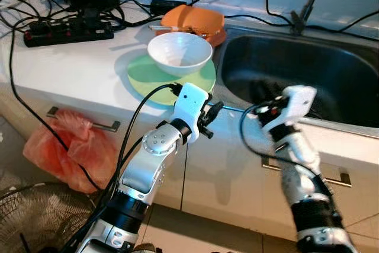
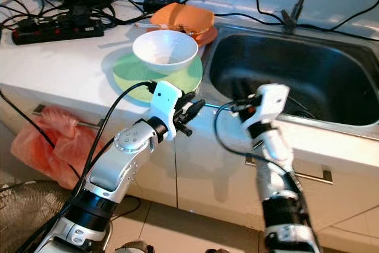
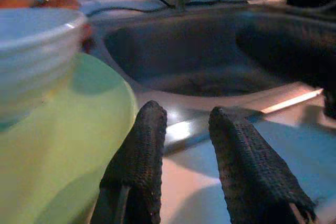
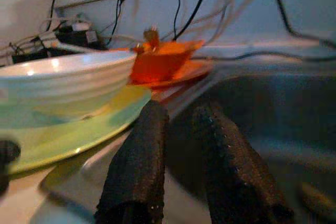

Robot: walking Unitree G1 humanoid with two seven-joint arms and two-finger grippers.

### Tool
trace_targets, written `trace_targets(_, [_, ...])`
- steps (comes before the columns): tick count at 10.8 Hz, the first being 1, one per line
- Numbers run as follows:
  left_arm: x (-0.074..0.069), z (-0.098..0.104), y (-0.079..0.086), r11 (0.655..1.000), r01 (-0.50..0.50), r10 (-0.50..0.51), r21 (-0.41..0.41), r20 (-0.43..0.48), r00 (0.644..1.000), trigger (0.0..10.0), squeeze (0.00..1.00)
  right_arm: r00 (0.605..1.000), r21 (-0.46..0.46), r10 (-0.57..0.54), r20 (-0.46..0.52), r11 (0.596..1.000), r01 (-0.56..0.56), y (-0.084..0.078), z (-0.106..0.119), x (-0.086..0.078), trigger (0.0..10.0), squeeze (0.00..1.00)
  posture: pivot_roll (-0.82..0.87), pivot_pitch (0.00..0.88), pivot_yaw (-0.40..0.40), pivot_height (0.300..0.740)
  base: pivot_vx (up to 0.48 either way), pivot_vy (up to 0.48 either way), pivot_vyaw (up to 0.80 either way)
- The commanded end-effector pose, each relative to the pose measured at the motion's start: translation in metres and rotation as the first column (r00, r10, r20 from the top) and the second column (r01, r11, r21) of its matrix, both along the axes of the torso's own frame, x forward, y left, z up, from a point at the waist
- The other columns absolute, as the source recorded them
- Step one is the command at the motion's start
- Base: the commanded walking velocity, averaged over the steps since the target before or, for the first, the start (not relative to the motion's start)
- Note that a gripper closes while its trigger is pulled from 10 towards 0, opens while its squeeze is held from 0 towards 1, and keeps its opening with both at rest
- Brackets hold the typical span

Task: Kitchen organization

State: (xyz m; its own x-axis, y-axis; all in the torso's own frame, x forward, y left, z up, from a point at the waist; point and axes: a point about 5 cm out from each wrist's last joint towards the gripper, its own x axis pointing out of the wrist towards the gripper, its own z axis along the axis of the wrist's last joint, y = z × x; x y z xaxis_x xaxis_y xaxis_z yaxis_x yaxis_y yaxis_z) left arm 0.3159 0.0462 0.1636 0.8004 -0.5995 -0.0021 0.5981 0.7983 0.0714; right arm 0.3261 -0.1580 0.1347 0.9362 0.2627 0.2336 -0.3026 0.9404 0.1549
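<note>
White bowl [image 1: 180, 53] on green plate [image 1: 145, 78], on counter [image 1: 71, 69] beside sink [image 1: 308, 69]. Left tool [image 1: 208, 117] at the plate's near edge, fingers [image 3: 142, 150] slightly parted, empty. Right tool [image 4: 176, 145] by the sink rim, narrowly parted, empty. Likely approach stage; next, reach forward and grip the plate rim.

The head cameras look forward and down on the desk [image 1: 77, 69] and sink [image 1: 308, 69]. Each wrist camera looks low along its own fingers [image 3: 142, 156], close to the desk edge; both share the bowl [image 4: 63, 85], green plate [image 3: 63, 145] and sink.
</note>
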Motion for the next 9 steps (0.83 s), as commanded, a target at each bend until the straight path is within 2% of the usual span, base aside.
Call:
trace_targets(1, [0.002, 0.002, 0.005, 0.999, -0.033, 0.033, -0.01, 0.015, 0.999, 10.0, 0.0, 1.0, -0.002, -0.002, 0.005, 1.0, 0.002, 0.001, 0.003, 0.0, 10.0, 0.0, 0.17, 0.018, -0.041, 0.74, 0.0, 0.0, 0.0])
trace_targets(3, [0.001, 0.017, 0.01, 0.999, -0.05, 0.049, 0.015, 0.085, 0.995, 10.0, 0.0, 1.0, 0.017, 0.011, -0.019, 1.0, -0.01, 0.009, -0.001, -0.001, 10.0, 0.0, 0.19, 0.036, -0.047, 0.74, 0.0, 0.0, 0.0])
trace_targets(4, [0.001, 0.034, 0.01, 0.998, -0.048, 0.042, 0.035, 0.162, 0.986, 10.0, 0.0, 0.999, 0.025, 0.024, -0.027, 0.999, -0.023, 0.013, -0.003, -0.002, 10.0, 0.0, 0.19, 0.041, -0.047, 0.74, 0.0, 0.0, 0.0])
trace_targets(6, [0.003, 0.058, 0.013, 0.997, -0.044, 0.026, 0.064, 0.259, 0.965, 10.0, 0.0, 0.999, 0.027, 0.026, -0.034, 0.999, -0.025, 0.016, -0.003, -0.001, 10.0, 0.0, 0.2, 0.046, -0.046, 0.74, 0.0, 0.0, 0.0])
trace_targets(7, [0.004, 0.072, 0.018, 0.993, -0.027, -0.009, 0.114, 0.306, 0.952, 10.0, 0.0, 0.999, 0.031, 0.026, -0.038, 0.999, -0.025, 0.017, -0.004, -0.001, 10.0, 0.0, 0.2, 0.046, -0.042, 0.74, 0.0, 0.0, 0.0])
trace_targets(9, [0.022, 0.077, 0.048, 0.969, -0.083, 0.002, 0.231, 0.331, 0.944, 10.0, 0.0, 0.998, 0.041, 0.033, -0.045, 0.999, -0.031, 0.022, -0.005, -0.001, 10.0, 0.0, 0.2, 0.043, -0.036, 0.74, 0.0, 0.0, 0.0])
